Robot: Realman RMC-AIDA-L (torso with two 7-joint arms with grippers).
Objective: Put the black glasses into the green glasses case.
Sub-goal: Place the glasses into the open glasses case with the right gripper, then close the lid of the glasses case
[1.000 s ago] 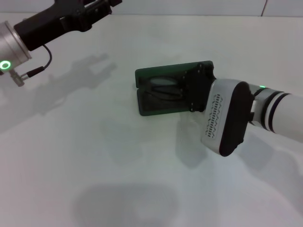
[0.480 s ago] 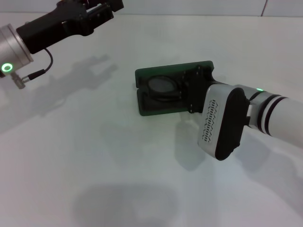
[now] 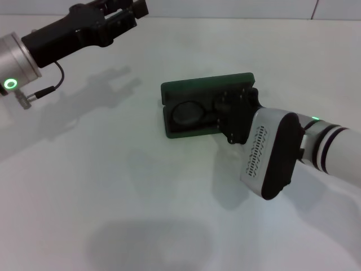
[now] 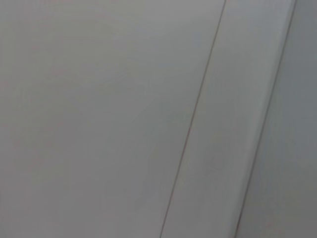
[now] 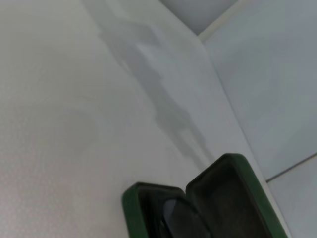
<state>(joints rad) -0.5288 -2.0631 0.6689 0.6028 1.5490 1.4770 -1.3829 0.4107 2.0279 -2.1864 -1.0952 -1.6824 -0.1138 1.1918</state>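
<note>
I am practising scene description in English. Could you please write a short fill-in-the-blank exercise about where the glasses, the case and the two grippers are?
1. The black glasses lie ____ the green glasses case.
2. The lid of the case stands ____.
3. The ____ gripper is over the case.
4. The left gripper is held far from the case, above the ____.

Missing words: inside; open; right; table

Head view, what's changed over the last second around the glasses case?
The right hand has drawn back slightly toward the robot over the green glasses case, letting the black glasses drop flat inside. The case stayed open and in place; the left hand stayed raised at the far left.
</note>
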